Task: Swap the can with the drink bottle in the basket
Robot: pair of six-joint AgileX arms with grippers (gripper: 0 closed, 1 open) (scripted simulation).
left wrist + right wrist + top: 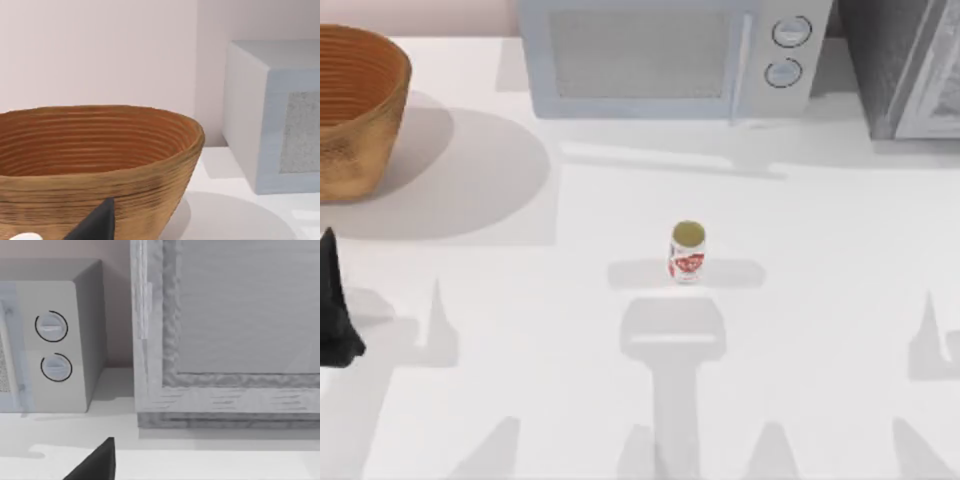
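Observation:
The can, small and white with red markings and a tan-gold top, stands upright mid-table. At the back left sits the basket point(350, 110), a large tan-brown woven bowl. The left wrist view shows the basket point(100, 150) from close by, with its ribbed orange-brown inside. My left gripper point(334, 305) hangs at the table's left edge, in front of the basket and well left of the can. A dark part of it point(95, 225) lies against the basket wall. A dark part of my right gripper point(95, 462) faces the back right corner.
A pale microwave point(660, 55) with two round dials point(52, 345) stands along the back edge. A grey cabinet point(910, 65) fills the back right corner. Arm shadows fall across the white tabletop in front of the can.

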